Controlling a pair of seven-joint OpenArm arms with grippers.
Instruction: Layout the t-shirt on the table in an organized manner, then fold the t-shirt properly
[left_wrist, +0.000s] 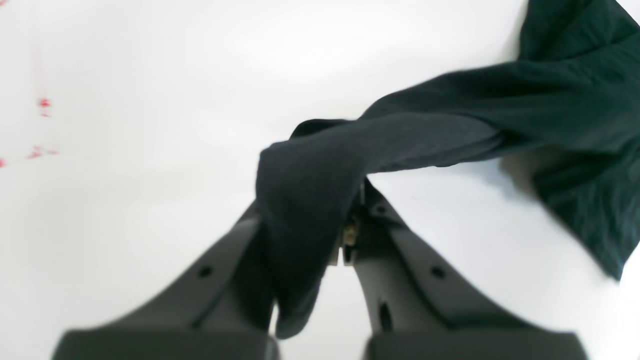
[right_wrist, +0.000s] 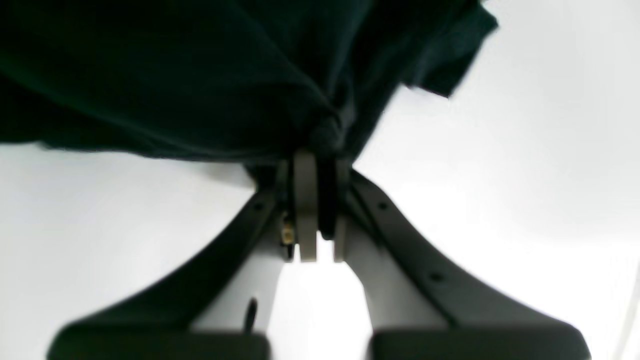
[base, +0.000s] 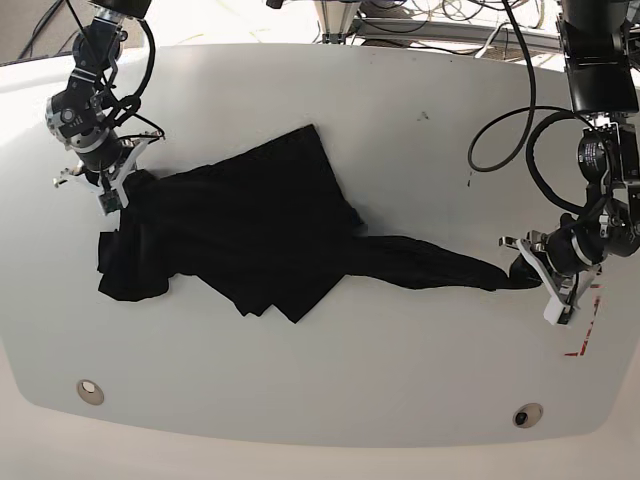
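The black t-shirt (base: 250, 220) lies crumpled on the white table (base: 400, 120), stretched out between my two grippers. No colourful print shows. My left gripper (base: 522, 270) is at the right of the base view, shut on a long pulled-out end of the t-shirt; in the left wrist view the cloth (left_wrist: 500, 110) drapes over the closed gripper (left_wrist: 345, 225). My right gripper (base: 128, 182) is at the left of the base view, shut on the t-shirt's upper left part; in the right wrist view the closed gripper (right_wrist: 320, 165) pinches a bunch of the cloth (right_wrist: 175, 75).
A red-outlined mark (base: 585, 335) lies on the table just right of my left gripper, and its red traces (left_wrist: 42, 107) show in the left wrist view. Two round metal fittings (base: 90, 390) (base: 522, 415) sit near the front edge. Cables hang behind the table.
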